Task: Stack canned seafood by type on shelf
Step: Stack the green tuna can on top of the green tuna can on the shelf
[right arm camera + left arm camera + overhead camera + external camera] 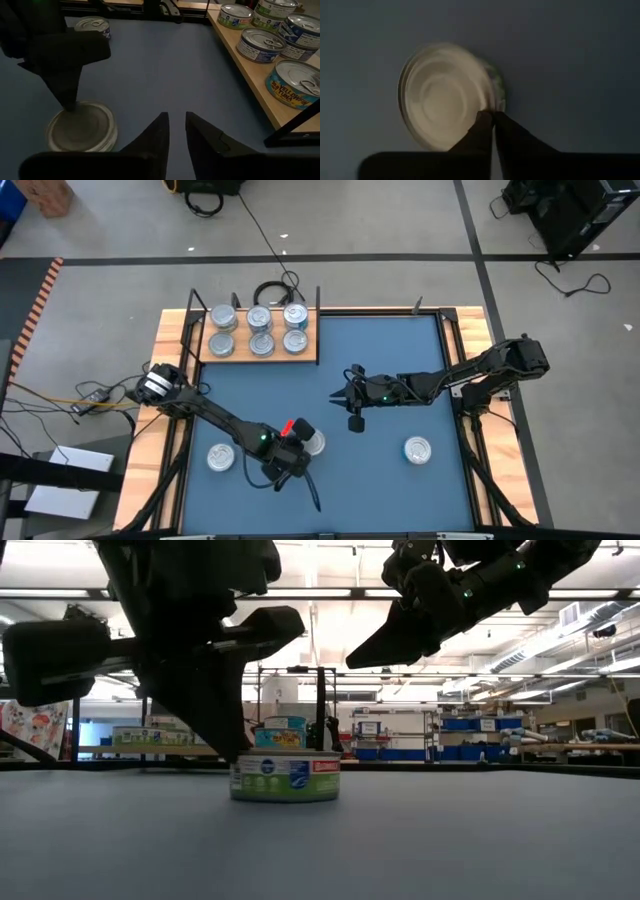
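Note:
A round silver tin (315, 443) stands on the blue mat near the table's front, its lid (445, 95) up. My left gripper (492, 116) is shut, with its tips down on that lid. Two more tins stand on the mat, one (220, 457) at the front left and one (417, 449) at the front right. Several tins (260, 330) stand in two rows on the wooden shelf (258, 360) at the far left. My right gripper (176, 119) hangs above the mat's middle, slightly open and holding nothing. My left gripper sets its shut fingertips (70, 102) on the tin's lid, close to the rim on the tin's left side (487, 102). The fingers come steeply from above, slanting in from the table's left. The tin stands flat and upright on the mat (285, 778).
Thin black uprights (295, 127) stand at the shelf's corners. Wooden borders (165, 380) run along the mat's sides. Bare blue mat lies between the front tins and the shelf. A black cable (275, 288) lies behind the shelf.

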Motion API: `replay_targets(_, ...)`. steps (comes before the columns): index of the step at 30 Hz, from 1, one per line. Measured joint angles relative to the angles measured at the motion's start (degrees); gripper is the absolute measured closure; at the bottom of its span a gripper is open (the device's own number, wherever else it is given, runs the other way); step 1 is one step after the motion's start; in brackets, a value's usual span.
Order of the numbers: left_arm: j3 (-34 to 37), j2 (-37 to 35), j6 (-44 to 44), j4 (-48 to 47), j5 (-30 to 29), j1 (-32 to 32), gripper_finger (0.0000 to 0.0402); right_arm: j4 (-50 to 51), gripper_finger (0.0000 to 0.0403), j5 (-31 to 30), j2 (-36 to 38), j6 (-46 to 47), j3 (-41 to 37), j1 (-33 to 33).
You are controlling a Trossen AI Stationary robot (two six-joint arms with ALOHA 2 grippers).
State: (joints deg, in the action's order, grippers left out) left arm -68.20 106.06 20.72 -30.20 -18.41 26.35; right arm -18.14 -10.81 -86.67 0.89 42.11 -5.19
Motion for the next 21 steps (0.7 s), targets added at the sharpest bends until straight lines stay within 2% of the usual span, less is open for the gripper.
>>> replay_targets(6, -1.2, 0.1, -3.6, -0.6, 1.4, -0.1, 0.0398, 0.0, 0.0332, 0.0, 0.0, 0.0, 0.0, 0.0)
replay_targets(16, -10.0, 0.1, -12.0, -7.4, 6.1, -1.6, 0.04, 0.0, 0.0335, 0.0, 0.0, 0.0, 0.0, 0.0)
replay_targets(21, -11.6, -0.1, -14.9, -8.8, 7.4, -2.9, 0.0401, 0.3, 0.0334, 0.0, 0.0, 0.9, 0.0, -0.1)
